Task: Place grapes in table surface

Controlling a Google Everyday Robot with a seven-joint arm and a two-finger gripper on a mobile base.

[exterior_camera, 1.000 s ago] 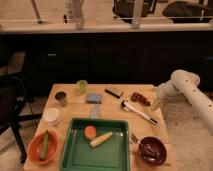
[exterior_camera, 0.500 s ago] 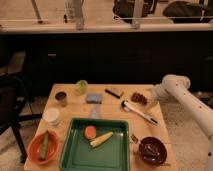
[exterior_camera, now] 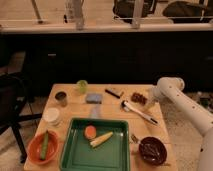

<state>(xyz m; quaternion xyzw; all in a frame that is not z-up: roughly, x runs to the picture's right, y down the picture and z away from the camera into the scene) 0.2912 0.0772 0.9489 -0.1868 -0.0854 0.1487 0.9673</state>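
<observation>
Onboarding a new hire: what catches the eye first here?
The white arm reaching in from the right, its hand beside the grapes at the far right of the table surface. Then the big green tray front centre, with an orange bowl to its left.

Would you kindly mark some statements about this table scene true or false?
1. The grapes are on the table surface, outside the green tray. True.
2. The claw hovers over the tray. False: it is right beside the grapes, near the table's right edge in the picture.
3. The blue sponge lies in the tray. False: it lies on the table behind the tray.
4. The orange bowl holds a green vegetable. True.
</observation>
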